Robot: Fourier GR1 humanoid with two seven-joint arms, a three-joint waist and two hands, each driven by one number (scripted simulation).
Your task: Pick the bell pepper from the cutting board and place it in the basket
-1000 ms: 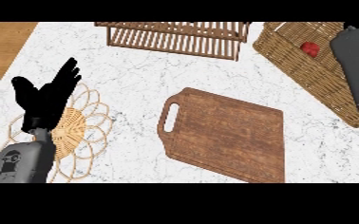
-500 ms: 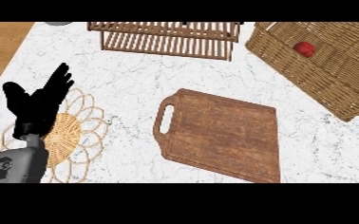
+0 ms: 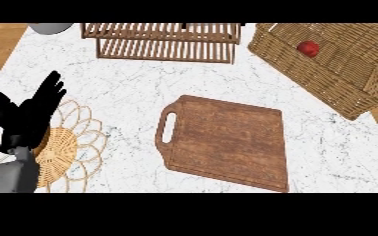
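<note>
A red bell pepper [image 3: 308, 48] lies inside the wicker basket [image 3: 295, 70] at the back right. The brown wooden cutting board [image 3: 229, 140] with a slot handle sits bare in the middle of the counter. My left hand [image 3: 31, 115] stands open at the left edge, fingers up, over a woven trivet, holding nothing. My right hand shows nowhere in the head view.
A woven round trivet [image 3: 70, 147] lies at the left under my left hand. A slatted wooden rack [image 3: 166, 42] stands at the back centre. Part of a grey object [image 3: 50, 27] shows at the back left. The counter is white marble.
My right hand, over the basket a second ago, has left the view. The view has shifted, so everything sits further left. My left hand stays open.
</note>
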